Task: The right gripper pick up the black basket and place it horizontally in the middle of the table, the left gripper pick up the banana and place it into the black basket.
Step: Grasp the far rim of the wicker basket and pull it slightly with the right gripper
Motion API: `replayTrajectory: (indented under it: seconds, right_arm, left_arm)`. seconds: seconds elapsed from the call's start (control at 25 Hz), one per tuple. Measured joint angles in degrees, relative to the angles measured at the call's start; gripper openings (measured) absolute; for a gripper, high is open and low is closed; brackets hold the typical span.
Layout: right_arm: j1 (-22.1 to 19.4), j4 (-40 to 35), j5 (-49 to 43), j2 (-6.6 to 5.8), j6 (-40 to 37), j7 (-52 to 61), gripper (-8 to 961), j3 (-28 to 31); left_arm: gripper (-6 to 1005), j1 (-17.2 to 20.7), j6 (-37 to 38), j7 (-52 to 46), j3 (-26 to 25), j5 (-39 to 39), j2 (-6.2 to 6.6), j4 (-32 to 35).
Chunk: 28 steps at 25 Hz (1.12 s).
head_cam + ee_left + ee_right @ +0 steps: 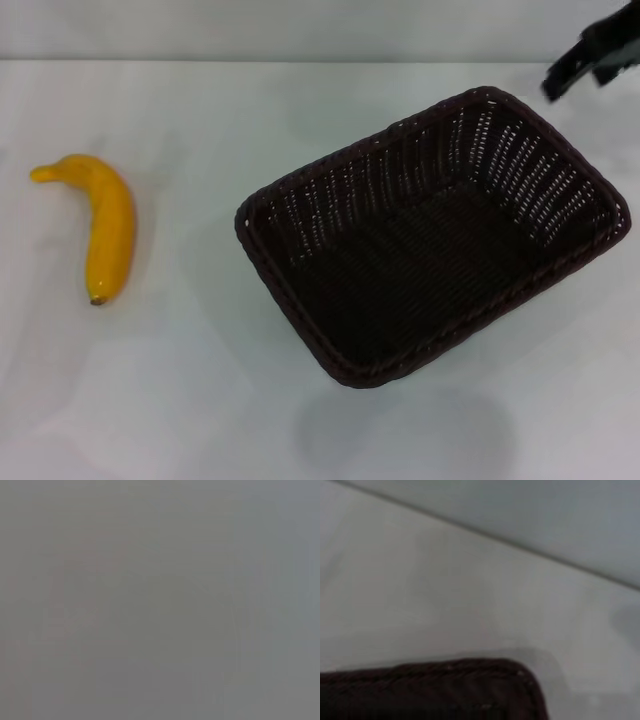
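Observation:
The black basket (430,240) sits on the white table (200,400), right of the middle, turned at an angle, and it holds nothing. The banana (103,228) lies on the table at the far left, apart from the basket. My right gripper (590,58) shows at the top right corner of the head view, above and just beyond the basket's far right corner, not touching it. The right wrist view shows one corner of the basket's braided rim (470,680) on the table. My left gripper is out of view; the left wrist view is plain grey.
The table's far edge (300,60) meets a pale wall at the back. Bare tabletop lies between the banana and the basket and along the front.

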Motion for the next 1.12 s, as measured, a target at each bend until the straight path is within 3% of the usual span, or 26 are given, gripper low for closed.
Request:
replayTrajectory:
  seconds: [0.24,1.12]
  right_arm:
    - [2.42,4.89,-4.71,2.15,-1.42,1.32,723,-0.4]
    - [4.17,20.55,-5.31,3.63,-12.81,3.34,729,-2.02]
  left_arm:
    - [894,-0.38,-0.1,0.16,-0.03,0.16,0.51,0.01]
    - [894,0.04,-0.53,-0.07,0.41,0.57,1.47,-0.05]
